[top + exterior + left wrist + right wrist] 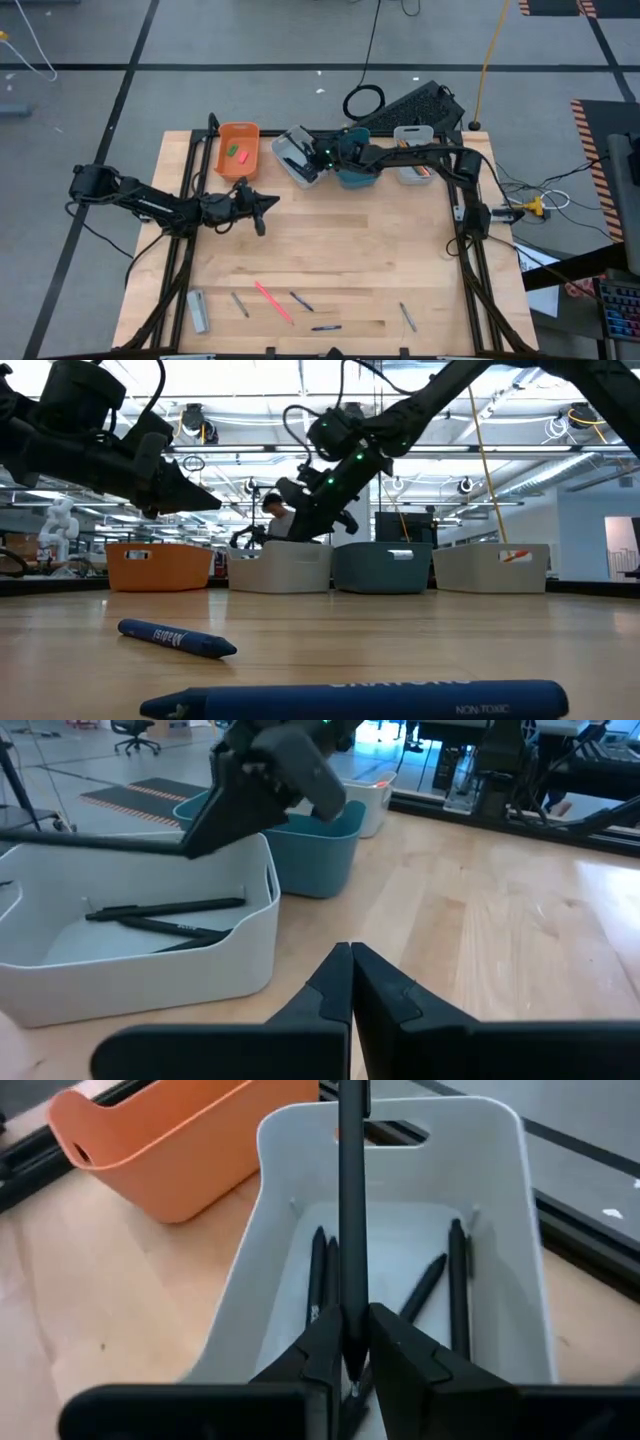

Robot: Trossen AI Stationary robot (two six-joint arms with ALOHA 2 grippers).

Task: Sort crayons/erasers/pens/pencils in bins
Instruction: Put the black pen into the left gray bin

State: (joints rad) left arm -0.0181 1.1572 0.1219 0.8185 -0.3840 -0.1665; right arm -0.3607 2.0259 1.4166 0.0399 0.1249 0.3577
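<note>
Above the pale grey-white bin (400,1230) second from the left in the back row, the right gripper (352,1342) hangs with its two fingers pinched on a slim black pen (352,1210) that stands between them, over several more dark pens lying on the tray's floor (455,1285). From overhead, this arm reaches in from the right side of the wooden table (330,250), its gripper (318,152) over the tilted white tray (296,160), with the teal bin (352,176) touching it on one side and the orange bin (238,150) near on the other. Two erasers, one green (232,150) and one pink-red (241,156), lie just beside each other inside the orange tray. A second pale bin (413,160) sits at the right end of the row, holding some small items too small to tell apart. The left gripper (258,208) waits over bare wood in front of the orange bin, its fingers pressed together, as its own wrist view shows (350,982). Along the near edge of the table lie loose sticks well apart from the bins: a pink-red one (272,300), grey ones (239,303) (408,316), and two blue crayons (175,639) (360,700) close to the table-level camera. A person (272,515) shows in the room beyond the row of bins.
</note>
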